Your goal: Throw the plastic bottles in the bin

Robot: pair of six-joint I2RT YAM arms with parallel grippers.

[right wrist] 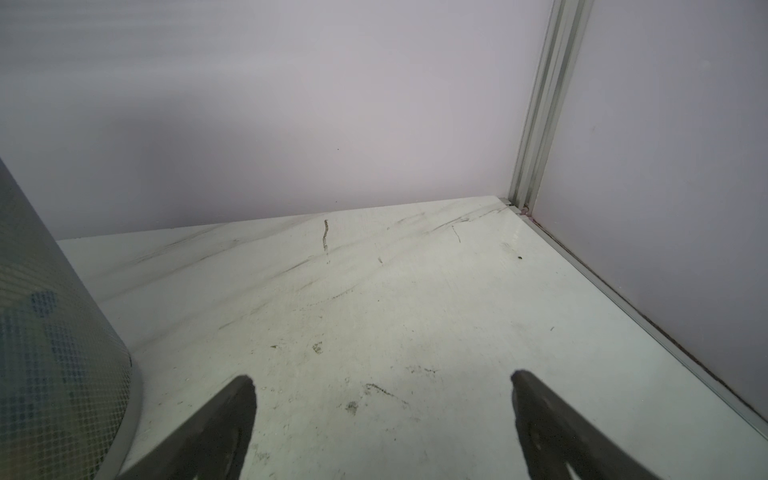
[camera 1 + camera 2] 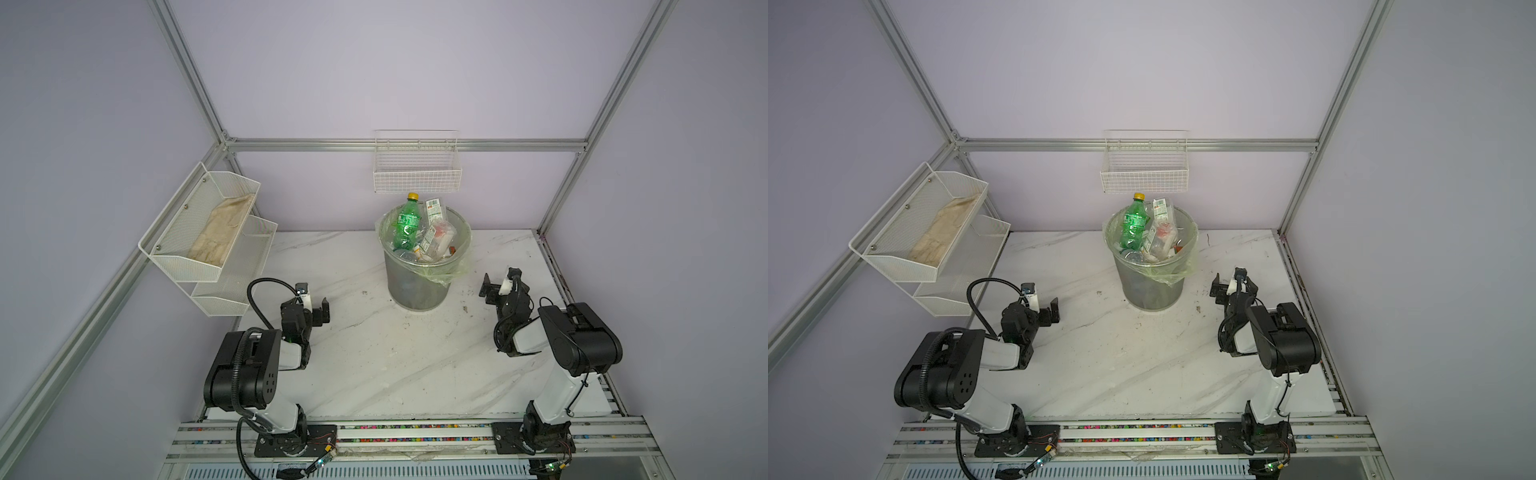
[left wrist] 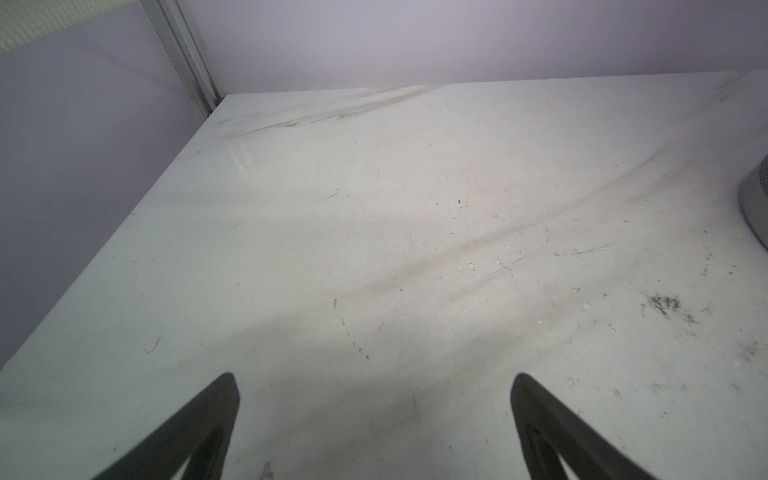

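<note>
Wire-mesh bin (image 2: pixel 417 286) with pale-green liner stands near middle of back edge of marble-look table (image 2: pixel 374 365). Plastic bottles (image 2: pixel 432 241) piled inside up to rim. Green bottle (image 2: pixel 405 226) with yellow cap pokes above rim at back. Left gripper (image 3: pixel 374 384) spread wide, holding nothing, over table's left side, well apart from bin. Right gripper (image 1: pixel 382 382) spread wide, holding nothing, near bin's right wall. White wire basket (image 2: pixel 417 174) hangs on back wall above bin.
</note>
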